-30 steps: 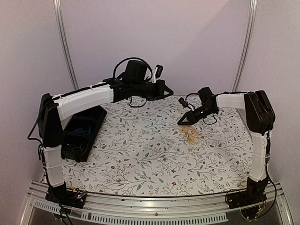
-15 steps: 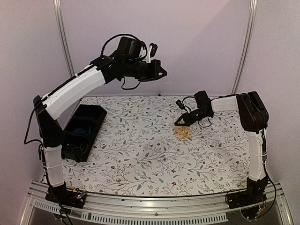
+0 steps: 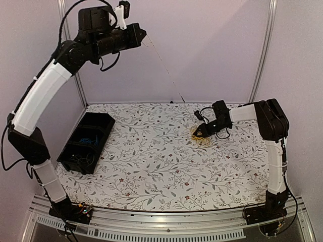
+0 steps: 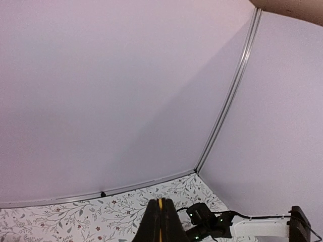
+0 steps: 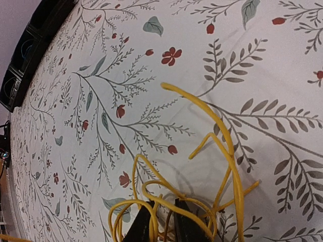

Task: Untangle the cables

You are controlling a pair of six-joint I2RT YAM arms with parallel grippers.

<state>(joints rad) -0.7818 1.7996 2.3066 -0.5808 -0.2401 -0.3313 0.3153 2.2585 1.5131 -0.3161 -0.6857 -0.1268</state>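
Pale walls close the floral worktop at back and sides. High above its far-left corner, the left fingers are pinched shut on a yellow strand that slants down to the right toward the cables heaped under the right fingers. Those stand slightly apart among yellow loops, grip unclear. Bare worktop lies nearward of them, and a black bin sits well to their left.

The left gripper, high overhead, is closed; the right gripper sits low, slightly parted.
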